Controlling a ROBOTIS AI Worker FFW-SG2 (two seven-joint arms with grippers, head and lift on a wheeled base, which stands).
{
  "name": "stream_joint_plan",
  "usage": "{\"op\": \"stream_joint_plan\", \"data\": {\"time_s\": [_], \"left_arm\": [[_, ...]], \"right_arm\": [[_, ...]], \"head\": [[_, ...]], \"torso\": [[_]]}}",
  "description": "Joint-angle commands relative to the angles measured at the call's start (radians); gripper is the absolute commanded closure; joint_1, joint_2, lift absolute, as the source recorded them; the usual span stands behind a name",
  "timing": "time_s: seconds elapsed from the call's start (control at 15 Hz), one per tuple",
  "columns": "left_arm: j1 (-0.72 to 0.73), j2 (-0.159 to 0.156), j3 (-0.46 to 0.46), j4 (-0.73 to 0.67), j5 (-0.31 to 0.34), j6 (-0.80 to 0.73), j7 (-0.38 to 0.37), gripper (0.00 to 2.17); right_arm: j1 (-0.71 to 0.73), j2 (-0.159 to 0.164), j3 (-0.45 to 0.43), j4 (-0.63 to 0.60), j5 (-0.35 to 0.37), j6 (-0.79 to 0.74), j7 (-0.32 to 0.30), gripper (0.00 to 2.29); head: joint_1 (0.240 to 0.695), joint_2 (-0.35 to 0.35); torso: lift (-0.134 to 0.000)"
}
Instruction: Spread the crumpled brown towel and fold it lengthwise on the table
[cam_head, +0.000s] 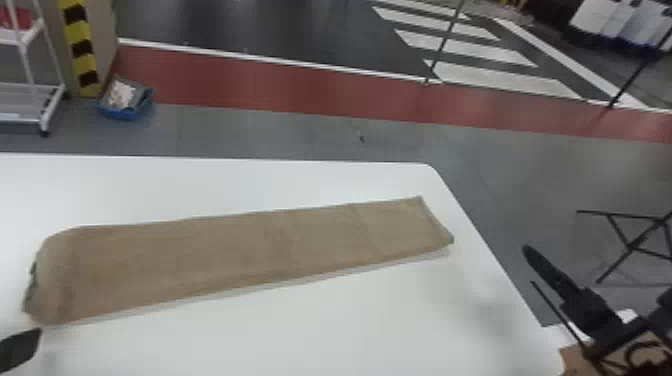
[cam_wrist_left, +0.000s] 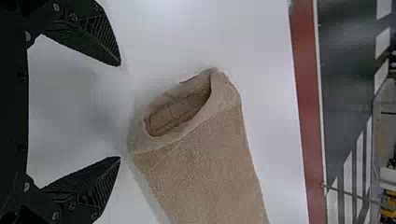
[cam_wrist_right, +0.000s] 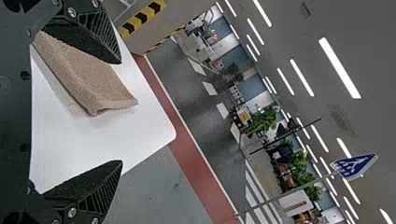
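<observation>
The head view looks forward and down over the counter (cam_head: 350, 325), from farther off. Both wrist views lie sideways: the left faces steeply down, close to the towel's (cam_head: 250, 250) left end; the right looks flatter, past its right end up to ceiling lights (cam_wrist_right: 340, 68). All three share towel, counter and red strip (cam_head: 300, 92).

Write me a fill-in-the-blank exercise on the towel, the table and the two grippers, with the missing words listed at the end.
The brown towel lies on a table whose top is ____ in colour. In the head view, the right gripper appears past the table's ____ edge. The left gripper is not shut but ____. Beyond the table, the blue bin rests on the ____.

Missing words: white; right; open; floor.
</observation>
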Motion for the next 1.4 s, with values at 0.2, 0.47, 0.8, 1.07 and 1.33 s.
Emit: {"op": "stream_joint_plan", "data": {"time_s": [0.2,0.47,0.8,1.07,1.33], "left_arm": [[-0.077,-0.066,-0.074,0.005,0.070,0.073,0.196,0.20],[-0.141,-0.080,-0.069,0.025,0.078,0.146,0.237,0.20],[-0.224,-0.104,-0.066,0.097,0.136,0.177,0.251,0.20],[-0.250,-0.136,-0.066,0.109,0.154,0.155,0.254,0.20],[-0.255,-0.144,-0.059,0.093,0.208,0.155,0.245,0.20]], "right_arm": [[0.010,0.004,-0.014,0.002,0.006,-0.013,0.018,0.13],[0.011,-0.004,-0.015,0.017,0.011,-0.019,0.018,0.13],[0.008,-0.007,-0.014,0.025,0.018,-0.028,0.015,0.13],[0.001,-0.021,-0.014,0.049,0.026,-0.028,0.015,0.13],[-0.018,-0.036,-0.006,0.100,0.037,-0.056,0.012,0.13]], "head": [[0.695,-0.350],[0.695,-0.350],[0.695,-0.350],[0.695,-0.350],[0.695,-0.350]], "torso": [[-0.125],[-0.125],[-0.125],[-0.125],[-0.125]]}}
